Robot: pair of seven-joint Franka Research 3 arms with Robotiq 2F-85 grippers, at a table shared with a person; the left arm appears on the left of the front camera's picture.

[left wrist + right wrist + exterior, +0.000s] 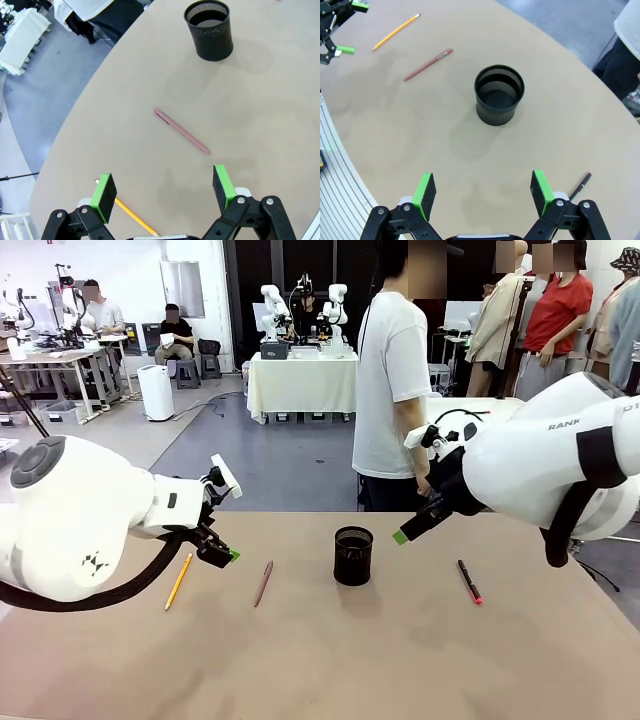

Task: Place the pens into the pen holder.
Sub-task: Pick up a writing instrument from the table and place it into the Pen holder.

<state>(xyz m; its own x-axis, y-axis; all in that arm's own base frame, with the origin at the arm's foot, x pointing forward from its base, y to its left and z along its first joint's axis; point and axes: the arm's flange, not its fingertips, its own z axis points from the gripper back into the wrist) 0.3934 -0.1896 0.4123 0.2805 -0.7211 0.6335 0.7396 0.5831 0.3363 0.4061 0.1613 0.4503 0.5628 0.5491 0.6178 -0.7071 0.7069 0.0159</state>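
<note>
Three slim pens (263,583) lie flat; likely light, stiff, prone to roll; pinch mid-shaft. Both spread, empty: left gripper (164,192), right gripper (482,192).

My front camera sits on the robot's side, looking across the table (300,660) at the person (395,390) opposite. Both wrist cameras look steeply down on it from close above. All three views share the pen holder (353,556) and the reddish-brown pen (263,583).
</note>
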